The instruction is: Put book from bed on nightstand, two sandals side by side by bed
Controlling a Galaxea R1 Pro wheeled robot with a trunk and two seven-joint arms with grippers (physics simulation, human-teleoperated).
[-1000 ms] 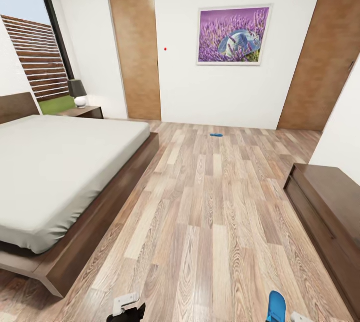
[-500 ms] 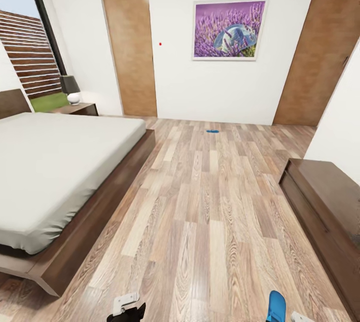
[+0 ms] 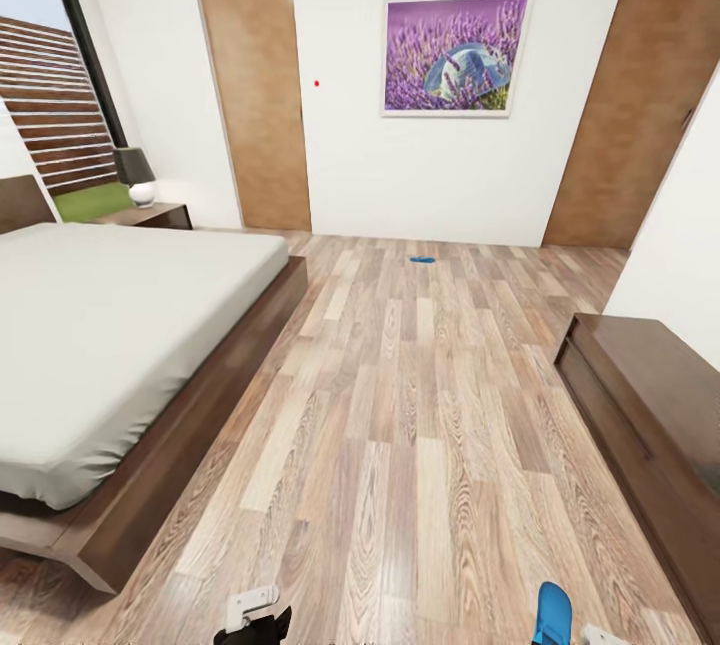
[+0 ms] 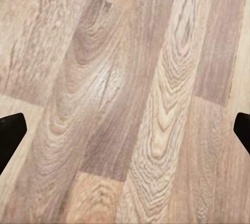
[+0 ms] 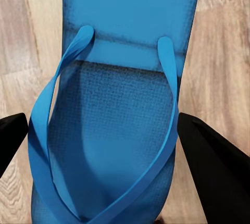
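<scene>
Bedroom layout, head view: the bed (image 3: pixel 110 345) occupies the left half of the frame, its pale mattress bare on the part in view. A nightstand (image 3: pixel 150 216) stands at the far side of the bed, upper left of the frame, carrying a small lamp (image 3: pixel 134 175). A long low dark cabinet (image 3: pixel 650 405) runs along the right edge.

Left gripper (image 3: pixel 252 620): at the bottom edge, left of centre, high above the wood-plank floor (image 3: pixel 420 405). In the left wrist view its two dark fingertips (image 4: pixel 10 135) sit at opposite frame edges, spread wide, with bare floor between them and nothing held.

Right gripper (image 5: pixel 125 146): at the bottom right of the head view. Its fingers (image 5: pixel 213 166) stand either side of one blue sandal (image 5: pixel 117 104), strap side towards the camera; the same sandal shows upright at the bottom edge of the head view. Firm contact of the pads cannot be confirmed.

Second sandal (image 3: pixel 422 259): flat on the floor in the upper centre of the frame, near the far wall below a purple picture (image 3: pixel 455 53), well apart from the bed.
</scene>
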